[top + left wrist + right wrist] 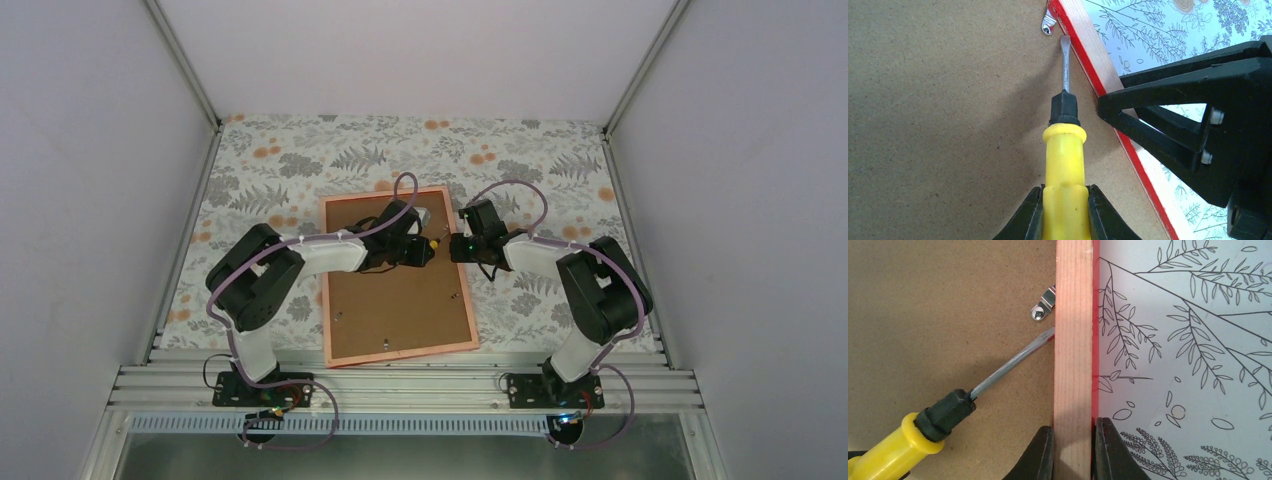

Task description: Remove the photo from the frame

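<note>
left tool (1064,202) holds screwdriver (1064,150), right tool (1074,432) pinches frame (1073,340) edge.

The left gripper (1065,212) pinches the yellow handle of a screwdriver (1064,160) between its two black fingers, the black collar and steel blade pointing away over the brown backing board (938,125). The flat blade tip sits right at the board's edge, against the inner side of the frame (1087,47), whose rail shows pale wood with a bright red outer edge. Just beyond the tip a small metal clip (1048,22) lies screwed to the board and touches the rail. From the right, the right gripper (1113,107) reaches in, its black tip meeting the rail. Past the rail lies a leaf-printed tablecloth (1158,30).
</note>
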Robot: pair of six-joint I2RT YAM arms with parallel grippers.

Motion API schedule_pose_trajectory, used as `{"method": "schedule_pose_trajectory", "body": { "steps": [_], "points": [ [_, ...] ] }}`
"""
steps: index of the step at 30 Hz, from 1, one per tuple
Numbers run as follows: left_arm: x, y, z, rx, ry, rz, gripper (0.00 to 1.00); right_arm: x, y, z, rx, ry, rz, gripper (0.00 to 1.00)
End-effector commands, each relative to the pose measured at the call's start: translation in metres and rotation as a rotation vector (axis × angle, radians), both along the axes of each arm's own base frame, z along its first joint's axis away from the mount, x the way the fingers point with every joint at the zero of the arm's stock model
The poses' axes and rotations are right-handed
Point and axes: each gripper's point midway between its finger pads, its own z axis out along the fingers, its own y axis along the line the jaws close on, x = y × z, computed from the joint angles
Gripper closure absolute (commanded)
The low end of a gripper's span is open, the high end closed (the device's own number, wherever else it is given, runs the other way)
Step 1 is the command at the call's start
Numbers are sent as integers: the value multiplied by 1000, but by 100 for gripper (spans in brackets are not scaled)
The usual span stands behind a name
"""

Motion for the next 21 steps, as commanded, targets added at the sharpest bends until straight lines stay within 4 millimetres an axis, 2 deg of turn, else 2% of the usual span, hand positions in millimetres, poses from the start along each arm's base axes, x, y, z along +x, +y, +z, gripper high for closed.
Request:
{"method": "schedule_pose_trajectory", "body": {
  "steps": [1, 21],
  "points": [
    [12, -3, 4, -3, -30, 22, 98, -23, 7, -8, 24, 70, 51, 90],
    [24, 15, -7, 10, -19, 128, 98, -27, 4, -14, 19, 81, 45, 89]
  ]
}}
